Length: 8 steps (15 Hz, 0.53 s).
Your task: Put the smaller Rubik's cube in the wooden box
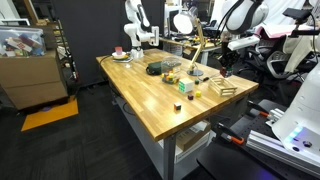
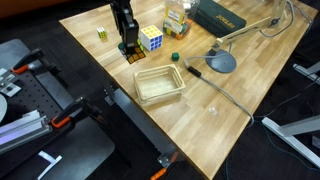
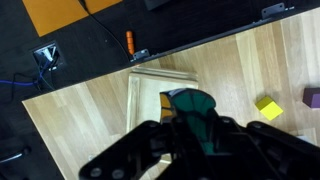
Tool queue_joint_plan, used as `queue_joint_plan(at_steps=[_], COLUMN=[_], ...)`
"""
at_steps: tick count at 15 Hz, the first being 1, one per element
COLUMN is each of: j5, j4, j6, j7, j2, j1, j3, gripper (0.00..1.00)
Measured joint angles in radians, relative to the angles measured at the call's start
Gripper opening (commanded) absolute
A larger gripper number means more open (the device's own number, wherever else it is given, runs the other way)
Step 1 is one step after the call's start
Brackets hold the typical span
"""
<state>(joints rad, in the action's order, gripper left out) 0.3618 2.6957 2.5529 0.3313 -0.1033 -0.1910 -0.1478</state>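
Light butcher-block wooden table (image 2: 240,110) under everything. Black Robotiq gripper (image 2: 126,46) hangs above it, fingers pointing down.

Wooden-armed desk lamp with a round head (image 2: 222,62) lies well off to one side of the gripper, beyond the box.

Low light-wood box with thin walls (image 2: 160,85) sits near the table edge. In the wrist view the box (image 3: 160,90) is straight ahead of the gripper (image 3: 195,125), partly hidden by it. What shows of its inside is bare.

Bigger multicoloured cube with white and yellow faces (image 2: 151,38) stands just beside the gripper, on the lamp side.

Plain block, tiny and mostly yellow (image 2: 101,34), rests on the table on the gripper's other side, apart from it and outside the box. In the wrist view it (image 3: 267,107) is off to the right.

Small dark block (image 3: 313,97) sits further out past it.

Gripper state: holding the smaller Rubik's cube. A teal-green shape (image 3: 197,108) sits between the dark fingers (image 3: 150,140) in the wrist view; it is held.
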Motion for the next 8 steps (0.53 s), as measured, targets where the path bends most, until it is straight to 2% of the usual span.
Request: queue_joint_plan(at_steps=[2, 3, 8], j5=[0.0, 0.0, 0.0], j4=[0.0, 0.0, -0.015], j6=[0.0, 0.0, 0.001], j7=[0.001, 0.001, 0.008], j2=[0.0, 0.0, 0.022], j1=[0.0, 0.0, -0.007], j3=[0.0, 0.0, -0.003], gripper=[0.22, 0.06, 0.06])
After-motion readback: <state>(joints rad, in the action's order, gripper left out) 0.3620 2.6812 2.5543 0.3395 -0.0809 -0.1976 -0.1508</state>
